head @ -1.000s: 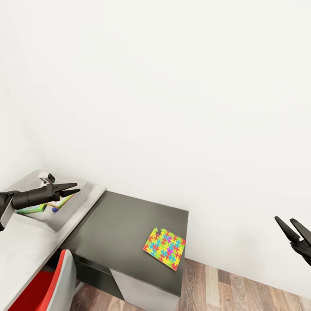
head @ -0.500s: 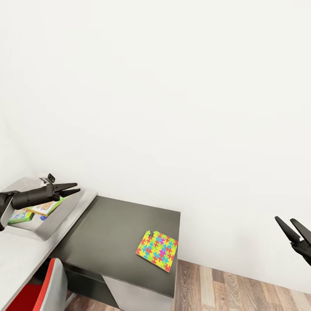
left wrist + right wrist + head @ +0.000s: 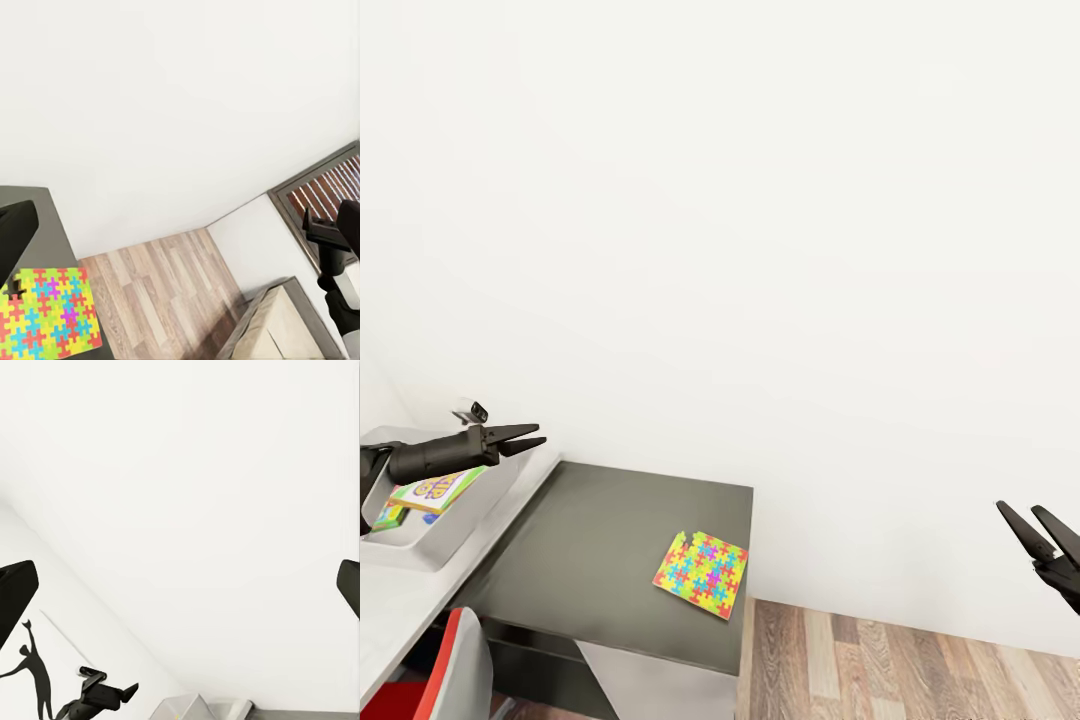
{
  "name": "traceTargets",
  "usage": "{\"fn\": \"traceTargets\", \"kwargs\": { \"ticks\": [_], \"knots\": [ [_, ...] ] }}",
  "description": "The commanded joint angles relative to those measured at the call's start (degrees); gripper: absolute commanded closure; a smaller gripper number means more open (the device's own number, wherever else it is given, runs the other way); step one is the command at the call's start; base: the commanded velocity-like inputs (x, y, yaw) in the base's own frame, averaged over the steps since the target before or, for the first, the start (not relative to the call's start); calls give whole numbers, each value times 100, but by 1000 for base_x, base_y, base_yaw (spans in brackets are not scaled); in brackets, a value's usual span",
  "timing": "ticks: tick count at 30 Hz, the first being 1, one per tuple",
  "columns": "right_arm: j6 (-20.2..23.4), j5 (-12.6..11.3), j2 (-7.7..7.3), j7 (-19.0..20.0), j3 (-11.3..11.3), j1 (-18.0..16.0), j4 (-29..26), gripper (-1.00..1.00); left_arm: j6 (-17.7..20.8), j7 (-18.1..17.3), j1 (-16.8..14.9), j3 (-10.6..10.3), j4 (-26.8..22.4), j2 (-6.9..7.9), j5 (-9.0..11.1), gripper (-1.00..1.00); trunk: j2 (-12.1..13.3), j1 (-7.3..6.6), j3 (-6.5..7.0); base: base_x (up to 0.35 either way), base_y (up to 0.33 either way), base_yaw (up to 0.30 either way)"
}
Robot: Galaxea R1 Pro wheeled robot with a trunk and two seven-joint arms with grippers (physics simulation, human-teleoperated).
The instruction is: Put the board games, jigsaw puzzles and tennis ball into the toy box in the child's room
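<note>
White wall fills most of your head view. Your left end effector (image 3: 530, 436) at 9 o'clock hangs wide open, holding nothing, above the far rim of the toy box (image 3: 480, 505). Your right end effector (image 3: 1040, 530) at 4 o'clock is wide open too, empty, over the wood floor (image 3: 880, 670). Inside the toy box lies a board game (image 3: 435, 488) with a white cover. One jigsaw puzzle (image 3: 701, 574) lies flat at 6 o'clock on the dark lower section of the table (image 3: 590, 540), near its front right corner. A red chair (image 3: 445, 675) sits at 7 o'clock.
</note>
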Motion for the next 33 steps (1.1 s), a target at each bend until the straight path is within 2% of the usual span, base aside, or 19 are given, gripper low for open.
{"fn": "traceTargets", "kwargs": {
  "ticks": [1,22,33],
  "knots": [
    [36,-19,-2,1,1,-6,1,-100,60,-22,-4,-1,0,2,-2,-100,-12,4,-3,-19,-26,-150],
    [27,-19,-5,-1,-2,-6,1,-100,16,-22,-4,-4,1,2,-2,-100,-12,4,190,-7,-3,-151],
    [27,-26,-21,-16,-2,-6,1,-100,15,-22,-4,-3,3,2,-2,-100,-12,4,289,-161,0,-152]
  ]
}}
